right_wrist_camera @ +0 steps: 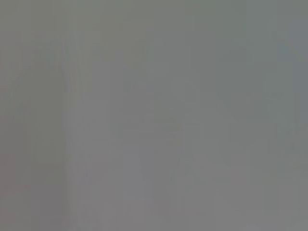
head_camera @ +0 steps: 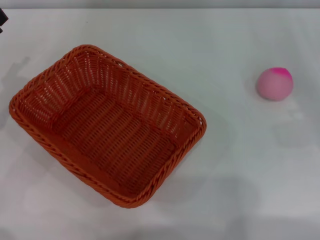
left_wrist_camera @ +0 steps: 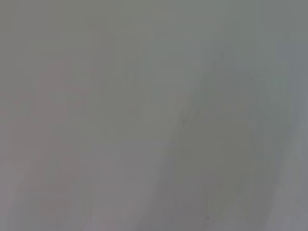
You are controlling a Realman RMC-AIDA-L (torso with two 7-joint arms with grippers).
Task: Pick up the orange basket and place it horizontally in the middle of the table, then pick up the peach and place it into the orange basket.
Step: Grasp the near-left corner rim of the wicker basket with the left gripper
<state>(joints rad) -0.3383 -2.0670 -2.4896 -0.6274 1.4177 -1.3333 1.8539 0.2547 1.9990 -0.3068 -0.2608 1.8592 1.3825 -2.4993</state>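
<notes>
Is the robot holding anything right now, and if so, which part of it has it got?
Nothing is held. The orange basket and the peach both sit untouched on the table, and no hand is near either.

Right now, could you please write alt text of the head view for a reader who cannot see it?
An empty orange basket sits diagonally on the left half of a white table. A pink peach lies apart from it at the right. A dark object barely shows at the top left corner.
</notes>
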